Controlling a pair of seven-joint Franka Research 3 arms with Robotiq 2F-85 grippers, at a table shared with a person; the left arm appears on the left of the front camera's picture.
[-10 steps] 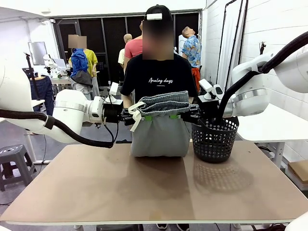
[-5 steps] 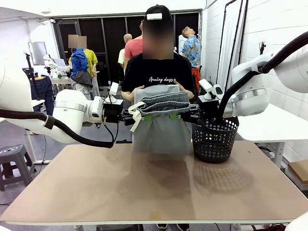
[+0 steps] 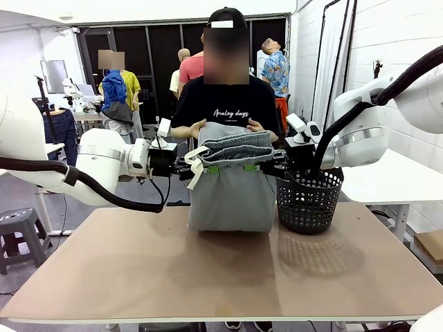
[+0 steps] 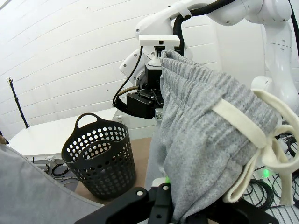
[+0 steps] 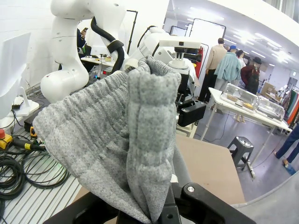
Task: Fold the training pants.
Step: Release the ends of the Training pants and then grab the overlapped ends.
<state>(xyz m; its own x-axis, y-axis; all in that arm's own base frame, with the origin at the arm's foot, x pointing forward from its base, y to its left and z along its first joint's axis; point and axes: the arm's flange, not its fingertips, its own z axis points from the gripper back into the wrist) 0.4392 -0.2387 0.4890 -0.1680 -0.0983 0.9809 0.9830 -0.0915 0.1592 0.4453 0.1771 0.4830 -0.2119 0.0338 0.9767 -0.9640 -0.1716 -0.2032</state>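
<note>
Front view, starting nearest you: the brown flat-topped bench [image 3: 208, 277] lies bare in its near half. Past its middle, the light grey soft jersey training pants [image 3: 232, 197] hang between your two arms. They are doubled over, so the gathered elastic waistband [image 3: 234, 146] droops forward over the top edge, and the white drawstring [image 3: 196, 166] dangles at its left end. Your left claw [image 3: 208, 168] is clamped on the left end of that top edge and your right claw [image 3: 257, 167] on the right end, level with each other, green pads showing against the cloth. The lower fold comes down to the bench top; you cannot tell from here whether it rests there. Just beside the pants on the right, the black mesh plastic basket [image 3: 309, 200] stands upright on the bench under your right arm. Behind the pants stands a person in a black T-shirt [image 3: 228, 107], with one hand [image 3: 196, 129] and the other hand [image 3: 255, 126] on the cloth above the waistband. Left wrist view: the left claw's black fingers [image 4: 140, 205] pinch the grey waistband and the drawstring knot hangs close to the lens. Farther off, the right claw grips the far end, with the basket below it. Right wrist view: the waistband bunches up out of the right claw's closed fingers [image 5: 205, 200], and your left arm shows beyond.
</note>
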